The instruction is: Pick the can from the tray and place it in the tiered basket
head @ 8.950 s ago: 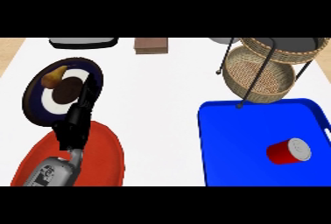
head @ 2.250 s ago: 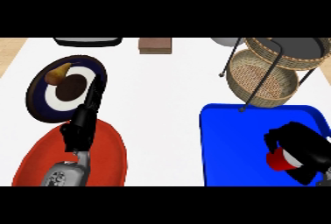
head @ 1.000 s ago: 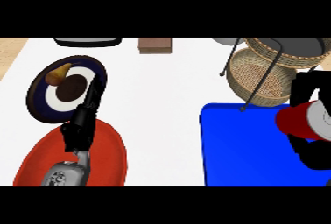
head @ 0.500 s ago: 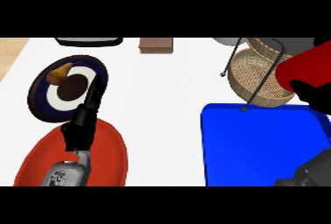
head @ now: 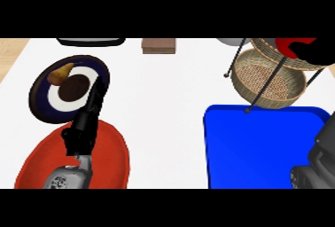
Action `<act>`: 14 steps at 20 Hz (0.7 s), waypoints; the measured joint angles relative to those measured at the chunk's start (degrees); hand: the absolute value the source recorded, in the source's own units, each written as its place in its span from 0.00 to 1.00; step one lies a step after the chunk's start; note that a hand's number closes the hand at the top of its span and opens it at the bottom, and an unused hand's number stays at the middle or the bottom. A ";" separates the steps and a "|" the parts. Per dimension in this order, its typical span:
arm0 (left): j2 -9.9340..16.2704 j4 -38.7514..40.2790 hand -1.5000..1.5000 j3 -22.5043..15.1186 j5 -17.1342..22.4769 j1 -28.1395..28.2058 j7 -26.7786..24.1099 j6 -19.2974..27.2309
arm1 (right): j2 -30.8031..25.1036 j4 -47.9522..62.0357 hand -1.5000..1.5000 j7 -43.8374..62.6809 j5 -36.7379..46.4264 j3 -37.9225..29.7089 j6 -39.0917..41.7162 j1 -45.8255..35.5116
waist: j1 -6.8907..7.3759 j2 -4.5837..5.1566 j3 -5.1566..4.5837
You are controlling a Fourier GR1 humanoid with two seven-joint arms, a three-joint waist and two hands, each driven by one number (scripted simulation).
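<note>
One robot hand matters here: my right robot hand [head: 315, 52], top right, black shape wrapped round the red can [head: 288, 44], so gripping it. Can sits over the basket's [head: 270, 79] upper tier, partly hidden by my hand; long axis unclear. Next move, I judge, is further forward over the upper tier, before letting go. Blue tray [head: 255, 146] lies below, no can on it. My left robot hand [head: 85, 124] rests open, fingers straight, over the plates on the tabletop [head: 170, 88].

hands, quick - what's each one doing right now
Left hand: open, fingers straight, holding nothing.
Right hand: curled round the red can above the tiered basket.
</note>
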 measured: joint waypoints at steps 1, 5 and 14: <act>-0.05 0.54 0.50 0.03 0.10 0.26 -0.94 -0.18 | -1.16 1.83 1.00 -0.78 0.09 0.64 -1.71 0.30 | 0.02 0.04 0.00; -0.18 0.64 0.50 0.31 -0.04 -0.50 -0.10 -0.18 | -6.24 9.25 1.00 -4.24 0.18 2.21 -7.53 0.13 | 0.08 0.10 0.01; -0.22 -0.41 0.50 0.32 -0.34 -0.46 0.76 -0.62 | -12.10 24.36 0.00 -10.53 1.08 4.17 -21.03 2.05 | 0.24 0.02 -0.04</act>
